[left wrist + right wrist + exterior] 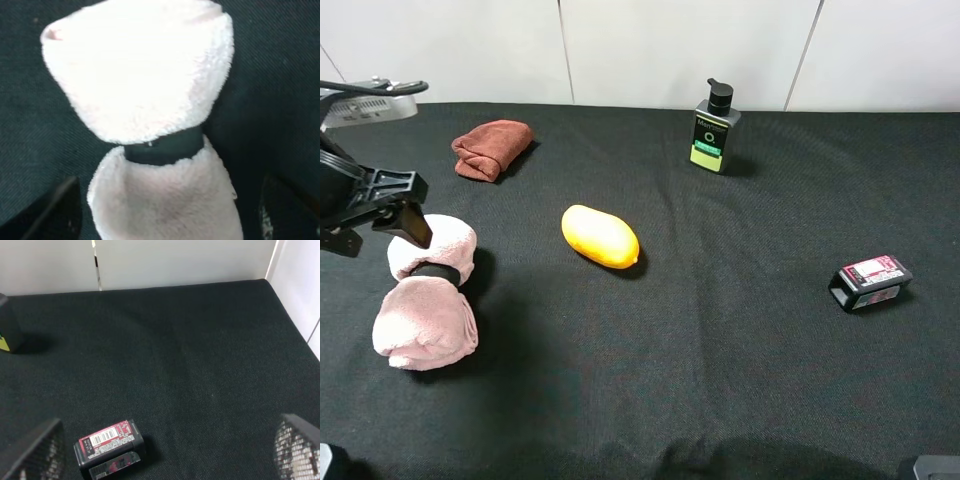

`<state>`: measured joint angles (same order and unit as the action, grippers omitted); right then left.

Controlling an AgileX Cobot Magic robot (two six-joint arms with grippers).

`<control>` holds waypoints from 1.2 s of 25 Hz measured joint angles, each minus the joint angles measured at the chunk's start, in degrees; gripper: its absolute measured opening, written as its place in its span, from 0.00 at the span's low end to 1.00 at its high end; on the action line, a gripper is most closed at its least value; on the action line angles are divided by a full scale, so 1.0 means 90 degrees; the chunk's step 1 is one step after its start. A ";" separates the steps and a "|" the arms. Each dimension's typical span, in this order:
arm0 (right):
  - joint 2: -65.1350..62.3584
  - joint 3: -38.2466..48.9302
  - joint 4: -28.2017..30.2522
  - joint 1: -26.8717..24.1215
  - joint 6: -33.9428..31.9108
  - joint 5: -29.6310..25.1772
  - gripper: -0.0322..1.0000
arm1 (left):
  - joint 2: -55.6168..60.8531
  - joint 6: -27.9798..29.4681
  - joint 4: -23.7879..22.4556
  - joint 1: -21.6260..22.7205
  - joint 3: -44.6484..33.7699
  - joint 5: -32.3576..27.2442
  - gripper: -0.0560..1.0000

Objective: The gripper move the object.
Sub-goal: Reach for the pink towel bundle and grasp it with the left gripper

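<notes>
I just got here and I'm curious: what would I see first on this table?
The fluffy pink towel, cinched by a black band, lies on the left of the black table, under the open left gripper. Next, the bright yellow fruit glows near the middle.

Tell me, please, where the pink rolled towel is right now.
In the exterior high view, the pink rolled towel lies at far left, beneath the open left hand, with the yellow fruit to its right.
</notes>
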<state>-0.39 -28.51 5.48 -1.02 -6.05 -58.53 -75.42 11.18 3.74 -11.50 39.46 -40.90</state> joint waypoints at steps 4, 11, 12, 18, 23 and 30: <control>0.0000 0.0000 0.0000 0.0000 0.0000 0.0000 0.64 | 0.0000 0.0544 -0.0370 -0.0365 0.0000 -0.0007 0.77; 0.0000 0.0000 0.0000 0.0000 0.0000 0.0000 0.64 | 0.0000 0.1077 -0.0711 -0.0532 0.0000 -0.0025 0.77; 0.0000 0.0000 0.0000 0.0000 0.0000 0.0000 0.64 | 0.0000 0.1092 -0.0737 -0.0532 0.0000 -0.0025 0.77; 0.0000 0.0000 0.0000 0.0000 0.0000 0.0000 0.64 | 0.0000 0.1145 -0.0880 -0.0532 0.0000 0.0017 0.77; 0.0000 0.0000 0.0000 0.0000 0.0000 0.0000 0.64 | -0.0273 0.1145 -0.0886 -0.0532 0.0000 0.0063 0.77; 0.0000 0.0000 0.0000 0.0000 0.0000 0.0000 0.64 | -0.1042 0.1026 -0.0583 -0.0554 0.0002 0.0365 0.77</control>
<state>-0.39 -28.51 5.48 -1.02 -6.05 -58.53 -84.80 20.41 -1.50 -16.49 39.47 -37.62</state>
